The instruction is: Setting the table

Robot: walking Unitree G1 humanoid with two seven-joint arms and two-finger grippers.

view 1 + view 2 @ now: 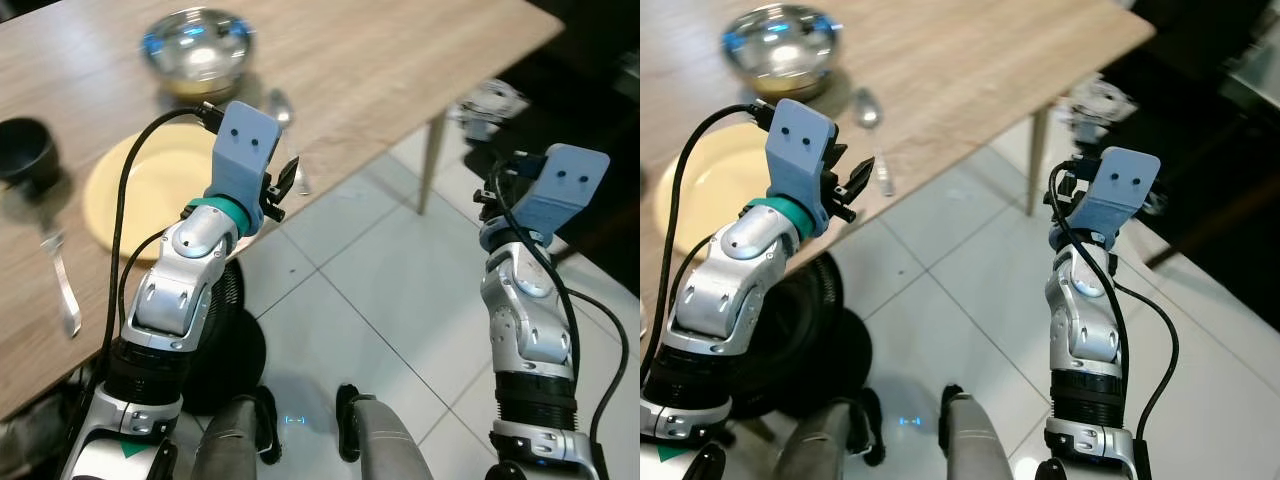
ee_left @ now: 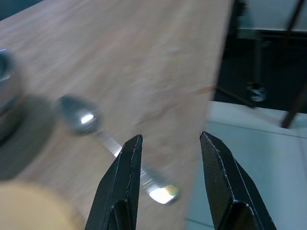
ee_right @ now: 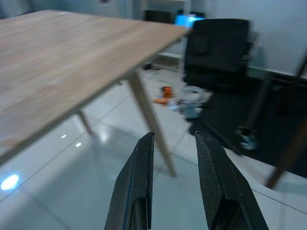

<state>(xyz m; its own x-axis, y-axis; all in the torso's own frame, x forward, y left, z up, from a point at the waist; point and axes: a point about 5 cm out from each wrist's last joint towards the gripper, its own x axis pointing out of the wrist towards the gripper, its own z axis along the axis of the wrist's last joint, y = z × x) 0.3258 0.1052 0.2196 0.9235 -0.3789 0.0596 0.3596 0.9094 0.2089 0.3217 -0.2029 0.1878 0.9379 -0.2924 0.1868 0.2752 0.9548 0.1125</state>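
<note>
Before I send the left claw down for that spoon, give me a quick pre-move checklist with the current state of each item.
1. Left claw open: ok, its fingers stand apart with nothing between them.
2. Claw lined up with the spoon: not ok, the handle crosses behind one finger and only its end shows in the gap.
3. Spoon free to lift: ok, it lies flat on the table, apart from the metal bowl and beside the yellow plate.
4. Edge margin: not ok, the handle end sits close to the table edge, so a nudge could push it off.
5. Right claw out of the way: ok, it is open over the floor, off the table.
6. Picture sharpness: not ok, the left wrist view is blurred.
</note>
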